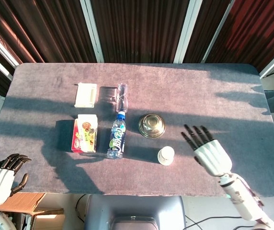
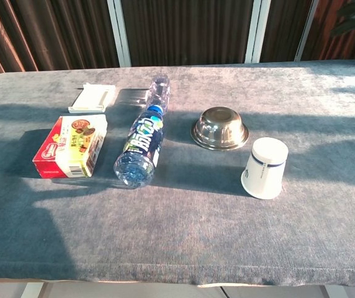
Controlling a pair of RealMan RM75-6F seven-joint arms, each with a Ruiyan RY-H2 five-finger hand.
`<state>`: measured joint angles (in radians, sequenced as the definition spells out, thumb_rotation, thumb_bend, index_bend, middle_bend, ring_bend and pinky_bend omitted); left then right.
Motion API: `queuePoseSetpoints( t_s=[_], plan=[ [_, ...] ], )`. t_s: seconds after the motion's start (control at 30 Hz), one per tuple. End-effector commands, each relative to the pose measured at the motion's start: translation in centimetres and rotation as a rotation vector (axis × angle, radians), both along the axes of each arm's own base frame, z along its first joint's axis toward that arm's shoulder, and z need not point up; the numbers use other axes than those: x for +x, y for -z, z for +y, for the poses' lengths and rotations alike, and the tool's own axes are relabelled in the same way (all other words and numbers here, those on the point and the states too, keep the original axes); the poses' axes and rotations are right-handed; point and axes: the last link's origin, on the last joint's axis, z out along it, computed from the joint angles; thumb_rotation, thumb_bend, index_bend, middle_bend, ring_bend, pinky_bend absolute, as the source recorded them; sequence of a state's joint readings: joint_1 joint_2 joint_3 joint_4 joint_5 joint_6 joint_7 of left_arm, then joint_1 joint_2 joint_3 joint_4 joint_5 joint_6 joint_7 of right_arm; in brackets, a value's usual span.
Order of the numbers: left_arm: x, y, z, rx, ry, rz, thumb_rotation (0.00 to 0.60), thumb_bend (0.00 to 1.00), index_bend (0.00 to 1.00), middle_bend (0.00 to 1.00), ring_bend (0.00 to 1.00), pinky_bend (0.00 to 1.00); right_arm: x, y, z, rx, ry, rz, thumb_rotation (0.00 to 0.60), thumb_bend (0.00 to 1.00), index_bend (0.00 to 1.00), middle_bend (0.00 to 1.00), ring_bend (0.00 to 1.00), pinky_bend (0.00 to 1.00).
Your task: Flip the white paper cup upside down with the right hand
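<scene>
Now our right hand [image 1: 208,152] hovers just right of the cup [image 2: 264,167], apart from it, fingers spread and holding nothing. Our left hand [image 1: 2,179] sits well off to the cup's left, beyond the near table [image 1: 213,91] edge, fingers curled in with nothing in them. The white cup stands mouth down on the cloth, base up, so we judge the flip done, and the hand is likely off it for that reason. Just behind the cup and slightly left lies the metal bowl [image 2: 220,128], also inverted. Further left lie the water bottle [image 2: 141,143] on its side and the red box [image 2: 71,145], with the white box [image 2: 92,97] behind that. Right of the cup, bare cloth leaves us open room to draw the arm clear.
</scene>
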<state>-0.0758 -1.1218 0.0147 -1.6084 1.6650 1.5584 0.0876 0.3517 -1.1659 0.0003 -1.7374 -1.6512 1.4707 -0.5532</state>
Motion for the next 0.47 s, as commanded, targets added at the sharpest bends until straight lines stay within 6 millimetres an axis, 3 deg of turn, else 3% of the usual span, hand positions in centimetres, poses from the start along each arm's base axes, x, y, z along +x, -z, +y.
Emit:
queuePoseSetpoints(
  t_s=[0.03,0.2,0.47],
  plan=[
    [0.0,0.0,0.0,0.002,-0.001,0.002,0.600,0.42,0.34,0.29,0.21,0.39,-3.3,-3.2,2.3,-0.054,0.196,-0.080,0.600,0.24,0.24,0.15,0.11,0.22],
    [-0.2,-0.1,0.0,0.014,-0.010,0.009,0.600,0.42,0.33,0.28,0.21,0.39,-5.9,-3.2,2.6,-0.043,0.317,-0.104,0.600,0.25,0.20,0.11,0.09,0.22],
    [-0.3,-0.4,-0.2,0.029,-0.015,0.013,0.600,0.42,0.33,0.28,0.21,0.39,-6.5,-1.8,2.0,0.002,0.342,-0.108,0.600,0.25,0.19,0.11,0.08,0.22]
  ],
)
